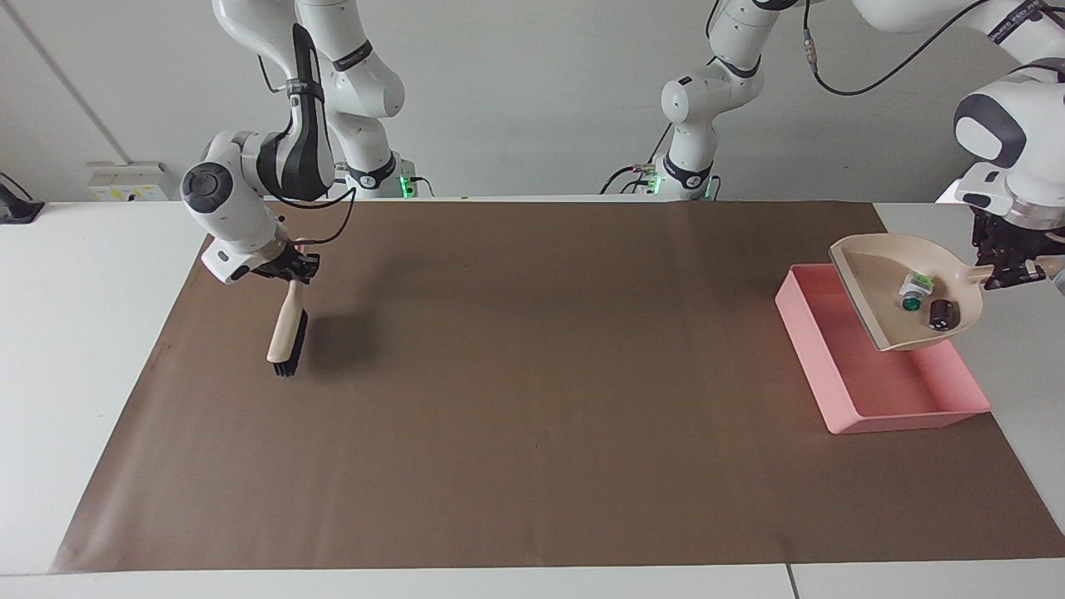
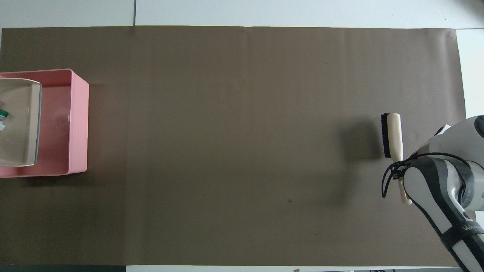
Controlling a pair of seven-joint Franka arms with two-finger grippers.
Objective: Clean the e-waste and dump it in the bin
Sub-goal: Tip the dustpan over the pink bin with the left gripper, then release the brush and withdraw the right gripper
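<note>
The left end effector is clenched on the stub handle of the cream plastic dustpan, and the pan hangs in the air over the shallow pink rectangular plastic bin. That is the relation everything turns on. In the pan's rounded back sit the e-waste pieces: a white part with a green tip and a dark stubby cylinder just beside it, both tucked up close to the handle.

The pan's long axis runs from the handle toward its straight open lip, and the lip points along the counter toward the right arm's end. The lip sits over the bin's interior; the handle end and the left end effector hang out past the bin's wall toward the left arm's end of the counter. So the parts lie lip-ward from the grip, and to my eye a tip of the wrist that drops the lip should slide them into the bin.

Well apart from the bin, the right end effector is clenched on the handle of a cream-backed hand brush with black bristles, held over the brown paper mat and waiting.
</note>
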